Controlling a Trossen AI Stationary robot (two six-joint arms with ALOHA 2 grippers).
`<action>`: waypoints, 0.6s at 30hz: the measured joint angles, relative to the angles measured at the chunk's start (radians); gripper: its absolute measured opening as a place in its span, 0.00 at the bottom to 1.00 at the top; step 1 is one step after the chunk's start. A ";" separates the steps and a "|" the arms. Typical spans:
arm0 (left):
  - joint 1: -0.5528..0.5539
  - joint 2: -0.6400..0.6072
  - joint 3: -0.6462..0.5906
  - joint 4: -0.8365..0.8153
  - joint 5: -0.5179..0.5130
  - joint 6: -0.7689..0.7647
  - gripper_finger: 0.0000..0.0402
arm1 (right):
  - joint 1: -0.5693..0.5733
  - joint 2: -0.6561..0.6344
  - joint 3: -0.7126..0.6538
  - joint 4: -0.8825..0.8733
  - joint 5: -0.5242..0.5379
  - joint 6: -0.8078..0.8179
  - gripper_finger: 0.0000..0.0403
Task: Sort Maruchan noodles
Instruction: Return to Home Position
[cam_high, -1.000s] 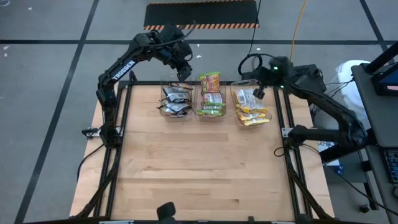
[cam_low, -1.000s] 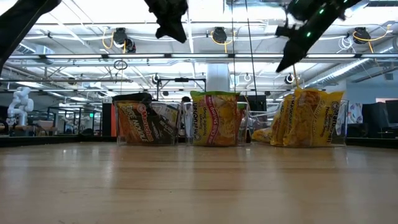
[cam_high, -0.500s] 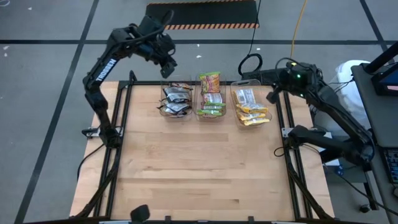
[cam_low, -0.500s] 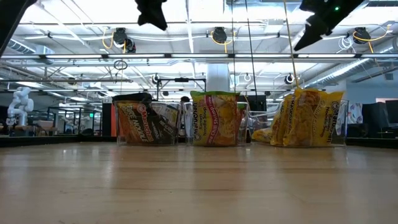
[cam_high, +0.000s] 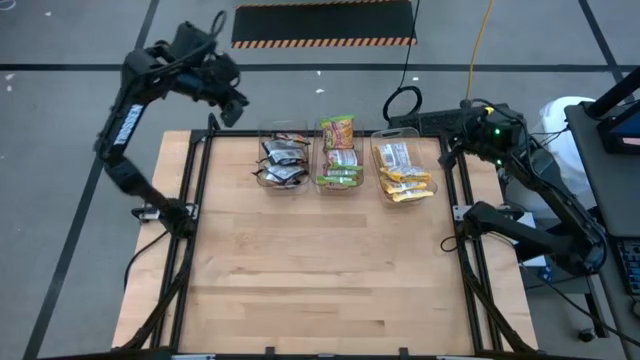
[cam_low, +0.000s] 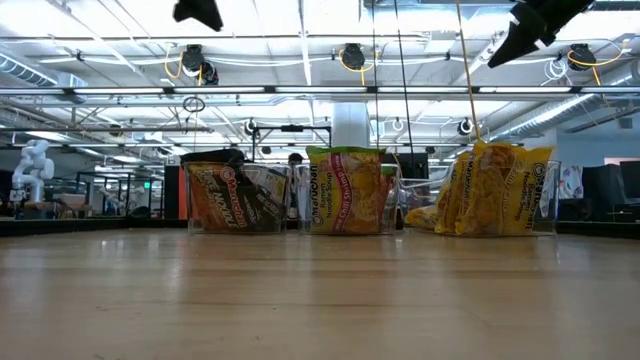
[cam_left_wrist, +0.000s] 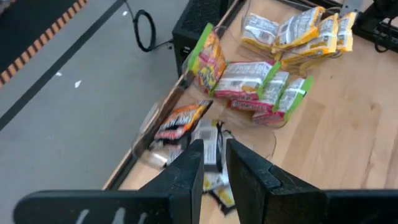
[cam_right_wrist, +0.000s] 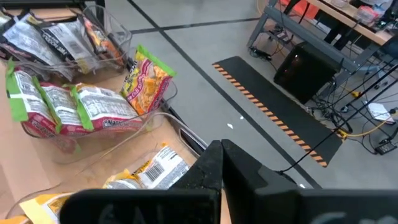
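One wide wooden desk (cam_high: 320, 270) is carrying everything, with a dark arm standing at each side of it. The left arm (cam_high: 125, 120) is reaching up and away from the desk – its jaws are hanging over the grey floor beyond the far left corner, well apart from the bins, and in the left wrist view they are standing slightly apart with a narrow gap between them, holding nothing. The right arm (cam_high: 545, 195) is folding in from the right edge; its jaws are hovering by the far right corner, near the right bin but not touching it, and in the right wrist view they are pressing together, empty.

Three clear bins are sitting side by side in a row along the far part of the desk. The left bin (cam_high: 285, 131) is holding the black packets (cam_high: 283, 160), which are lying heaped and overlapping. The middle bin (cam_high: 340, 190) is holding the green-and-pink packets (cam_high: 342, 170), most of them leaning on one another – one packet (cam_high: 338, 131) is standing upright at the far end of that bin. The right bin (cam_high: 380, 140) is holding the yellow packets (cam_high: 408, 182), which are leaning against one another toward the near end.
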 joint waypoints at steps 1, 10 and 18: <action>0.011 -0.037 -0.044 0.013 0.001 -0.004 0.18 | 0.000 -0.006 0.000 -0.002 0.000 0.006 0.00; 0.090 -0.451 -0.528 0.219 0.002 -0.072 0.18 | 0.000 -0.054 0.000 -0.033 -0.003 0.079 0.00; 0.120 -0.803 -0.813 0.283 0.002 -0.154 0.18 | 0.000 -0.083 0.000 -0.088 -0.109 0.123 0.00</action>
